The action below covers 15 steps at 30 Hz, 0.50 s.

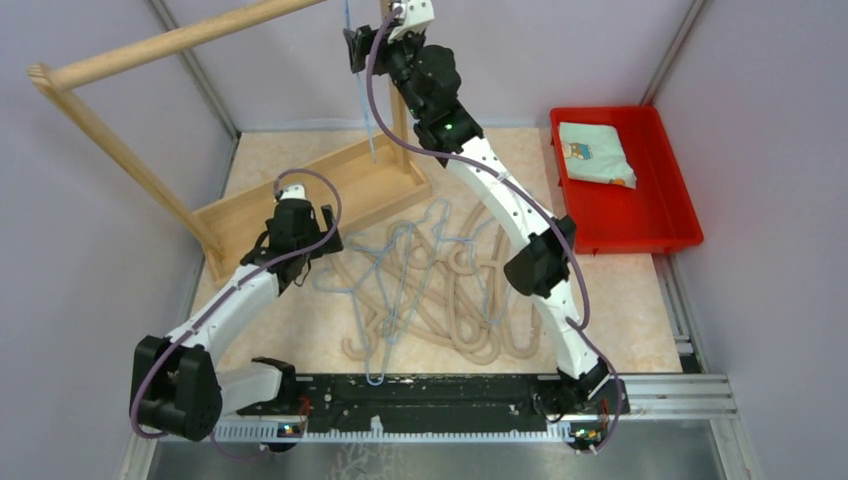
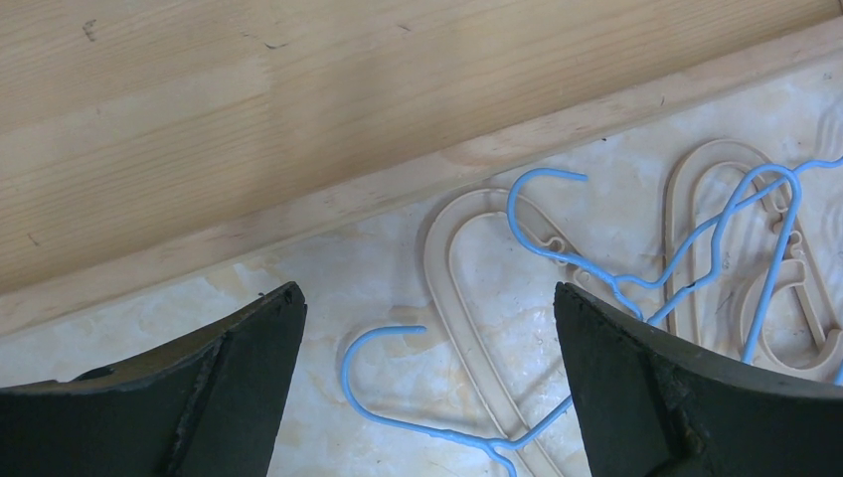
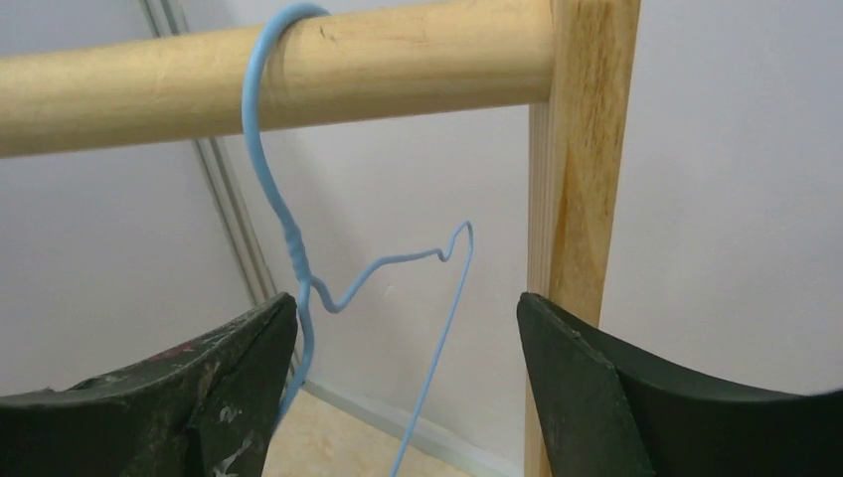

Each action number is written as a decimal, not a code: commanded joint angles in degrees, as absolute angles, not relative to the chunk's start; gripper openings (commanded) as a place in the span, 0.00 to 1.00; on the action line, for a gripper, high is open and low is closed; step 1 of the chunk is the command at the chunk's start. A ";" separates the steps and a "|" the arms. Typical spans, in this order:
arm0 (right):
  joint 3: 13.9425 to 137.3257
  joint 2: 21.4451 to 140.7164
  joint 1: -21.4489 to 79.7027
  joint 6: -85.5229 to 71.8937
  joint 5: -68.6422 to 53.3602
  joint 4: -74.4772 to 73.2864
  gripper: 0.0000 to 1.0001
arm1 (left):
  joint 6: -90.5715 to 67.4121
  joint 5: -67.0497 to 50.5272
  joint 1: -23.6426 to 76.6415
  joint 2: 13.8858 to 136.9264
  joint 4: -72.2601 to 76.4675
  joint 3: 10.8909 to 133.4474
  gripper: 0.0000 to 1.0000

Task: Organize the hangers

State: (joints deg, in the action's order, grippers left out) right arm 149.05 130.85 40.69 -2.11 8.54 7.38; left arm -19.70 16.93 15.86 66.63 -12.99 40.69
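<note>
Fingers [image 3: 199, 397] of the right gripper [image 3: 408, 308] are wide open and empty, beside a blue wire hanger [image 3: 294, 241] on the wooden rail [image 3: 398, 60]. Left gripper [image 2: 427, 298], open too, hangs over piled hangers [image 1: 432, 292].

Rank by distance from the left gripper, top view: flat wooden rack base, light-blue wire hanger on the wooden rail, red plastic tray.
1. flat wooden rack base: right beside the left gripper, just beyond it.
2. light-blue wire hanger: hooked on the wooden rail, higher and to the right.
3. red plastic tray: far right side.
</note>
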 commanded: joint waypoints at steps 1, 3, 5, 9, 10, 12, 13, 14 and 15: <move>145.47 122.87 39.92 -1.12 8.52 6.42 0.84 | -21.08 16.12 15.56 68.84 -10.63 41.44 1.00; 142.30 119.85 39.87 -0.32 8.65 5.56 0.88 | -21.33 16.21 15.56 69.78 -9.96 41.65 1.00; 138.02 116.07 39.73 0.09 8.82 4.71 0.91 | -21.36 16.91 15.51 70.63 -9.11 41.72 1.00; 124.72 106.17 39.73 0.57 7.32 7.31 0.93 | -21.21 17.34 15.56 72.20 -7.61 41.77 1.00; 121.74 103.75 39.75 0.56 6.74 7.79 0.93 | -21.18 17.16 15.56 72.61 -7.28 41.76 1.00; 116.55 99.69 39.75 -0.02 5.87 7.15 0.93 | -21.10 16.89 15.56 73.38 -6.70 41.79 1.00; 114.67 97.33 39.73 -0.18 5.84 5.91 0.93 | -21.17 16.80 15.56 73.88 -6.65 41.88 1.00; 112.28 95.55 39.75 -0.37 6.38 4.58 0.93 | -21.20 16.71 15.56 74.26 -6.51 42.05 1.00; 109.89 92.50 39.73 -0.50 7.72 2.76 0.93 | -21.27 16.70 15.56 74.63 -6.39 42.19 1.00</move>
State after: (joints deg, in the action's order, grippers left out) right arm 115.63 103.46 39.94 -0.43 7.22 3.42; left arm -20.82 16.88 15.86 73.36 -8.75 40.69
